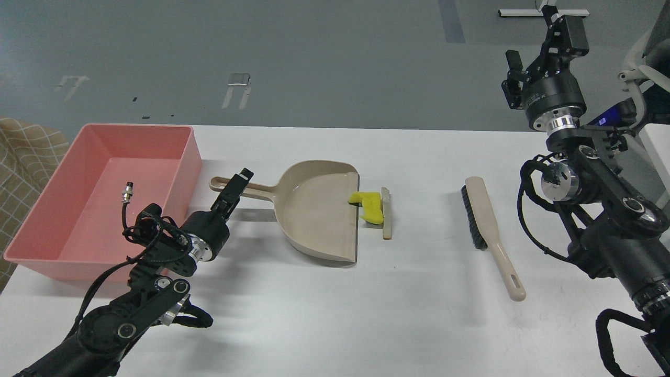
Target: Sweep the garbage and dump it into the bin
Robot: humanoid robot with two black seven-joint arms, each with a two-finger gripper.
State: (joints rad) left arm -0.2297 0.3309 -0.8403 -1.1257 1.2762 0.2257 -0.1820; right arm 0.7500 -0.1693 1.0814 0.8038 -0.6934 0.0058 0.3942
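Observation:
The yellow sponge (369,205) with a dark side lies on the white table against the open lip of the beige dustpan (319,212). The bread slice (386,212), seen edge-on, lies right beside the sponge. The pink bin (192,157) stands at the far left and holds nothing. My left gripper (236,189) sits at the end of the dustpan's handle (256,190); its fingers are dark and I cannot tell them apart. My right gripper (540,44) is raised high at the far right, open and empty, well above the beige hand brush (487,230).
A checked cloth (23,157) shows beyond the table's left edge. A white chair frame (641,57) stands behind my right arm. The table's far edge runs behind the bin and dustpan.

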